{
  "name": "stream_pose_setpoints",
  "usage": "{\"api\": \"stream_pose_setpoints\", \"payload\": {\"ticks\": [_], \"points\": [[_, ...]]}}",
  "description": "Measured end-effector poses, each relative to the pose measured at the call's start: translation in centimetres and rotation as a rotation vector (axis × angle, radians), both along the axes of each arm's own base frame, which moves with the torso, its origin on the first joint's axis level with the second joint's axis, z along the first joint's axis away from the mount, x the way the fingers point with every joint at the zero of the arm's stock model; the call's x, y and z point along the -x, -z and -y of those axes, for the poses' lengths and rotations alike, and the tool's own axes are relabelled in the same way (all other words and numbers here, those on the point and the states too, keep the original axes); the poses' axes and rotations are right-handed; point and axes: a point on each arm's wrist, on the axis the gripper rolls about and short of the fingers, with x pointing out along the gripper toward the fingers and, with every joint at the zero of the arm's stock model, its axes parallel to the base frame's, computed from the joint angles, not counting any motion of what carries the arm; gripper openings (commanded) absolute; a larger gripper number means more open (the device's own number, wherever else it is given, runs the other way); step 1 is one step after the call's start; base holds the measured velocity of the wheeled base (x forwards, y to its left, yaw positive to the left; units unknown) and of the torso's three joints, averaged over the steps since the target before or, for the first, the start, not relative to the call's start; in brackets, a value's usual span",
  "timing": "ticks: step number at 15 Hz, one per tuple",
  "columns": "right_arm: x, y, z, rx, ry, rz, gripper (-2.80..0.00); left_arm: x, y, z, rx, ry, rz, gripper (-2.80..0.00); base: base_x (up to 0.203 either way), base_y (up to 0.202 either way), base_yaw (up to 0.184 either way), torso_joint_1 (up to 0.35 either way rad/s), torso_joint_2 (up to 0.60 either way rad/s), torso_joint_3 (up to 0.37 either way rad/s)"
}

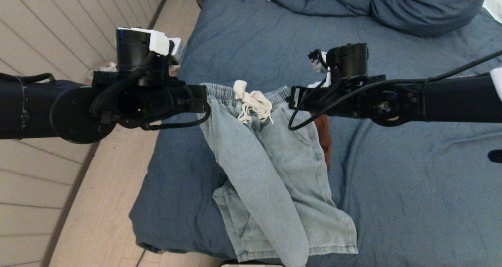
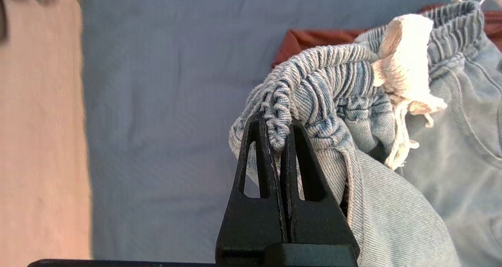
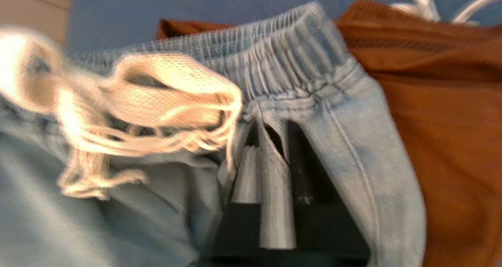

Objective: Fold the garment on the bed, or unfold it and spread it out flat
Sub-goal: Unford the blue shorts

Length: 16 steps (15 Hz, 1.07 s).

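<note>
Left pincer (image 2: 280, 135) and right pincer (image 3: 270, 141) each clamp the shorts (image 1: 270, 180) by the waistband above the bed (image 1: 411, 188).

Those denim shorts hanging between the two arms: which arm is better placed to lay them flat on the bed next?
Neither alone. The left claw and right claw each pinch one end of the denim shorts' waistband, so both would probably lower together onto the bed.

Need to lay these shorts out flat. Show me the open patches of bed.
Free: the bed cover right of the denim shorts, and the stretch between the waistband and the duvet. Crowded: under the shorts, where a rust-brown garment lies, and the left edge.
</note>
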Motion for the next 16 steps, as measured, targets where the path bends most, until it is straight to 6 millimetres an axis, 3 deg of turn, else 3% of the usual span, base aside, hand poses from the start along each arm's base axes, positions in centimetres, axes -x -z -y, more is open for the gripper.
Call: {"api": "stream_pose_setpoints", "payload": {"ticks": [8,16], "points": [[-1.9,-0.3,-0.3,-0.01,0.024,0.056,0.0,-1.3,-1.9,-3.6,-0.098,-0.075,0.14,-2.8,0.0,0.0,0.0,0.0,0.0,0.0],[-3.2,1.8,-2.0,0.023,0.039,0.04,0.0,-1.7,-0.3,-4.1,-0.171,-0.013,0.187,-2.8,0.0,0.0,0.0,0.0,0.0,0.0]]}}
